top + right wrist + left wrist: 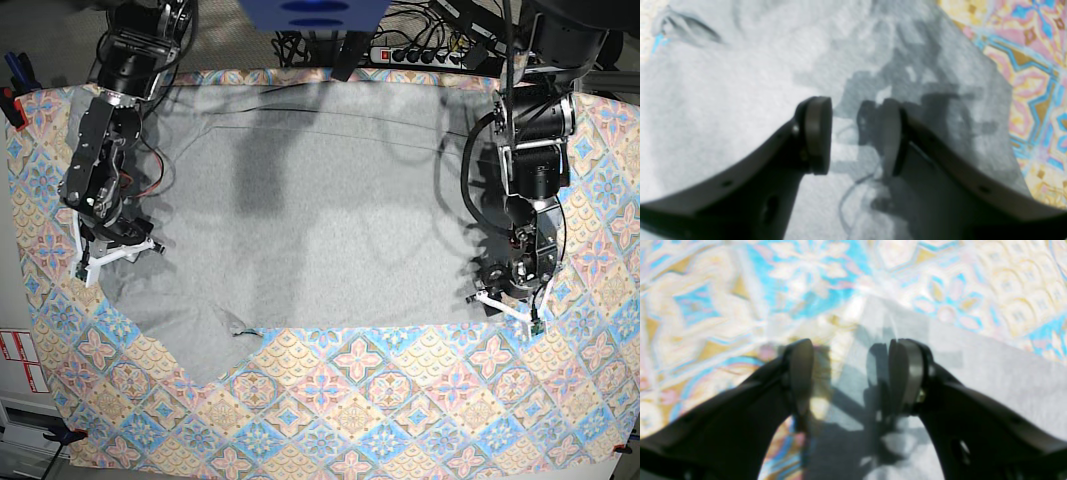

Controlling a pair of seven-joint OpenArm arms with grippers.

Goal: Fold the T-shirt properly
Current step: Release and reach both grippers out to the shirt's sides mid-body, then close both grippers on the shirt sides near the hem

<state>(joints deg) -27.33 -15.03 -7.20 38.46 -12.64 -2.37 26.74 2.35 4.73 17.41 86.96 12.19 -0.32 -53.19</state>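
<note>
Two grippers hang over the T-shirt (300,210), which lies spread across the patterned tablecloth (400,400). At three o'clock the left gripper (850,373) stands wide and empty above the shirt's edge. At nine o'clock the right gripper (857,136) gapes narrower, empty, over grey cloth.

Wrist views blurred and overexposed; base view sharp, evenly lit, soft shadows
</note>
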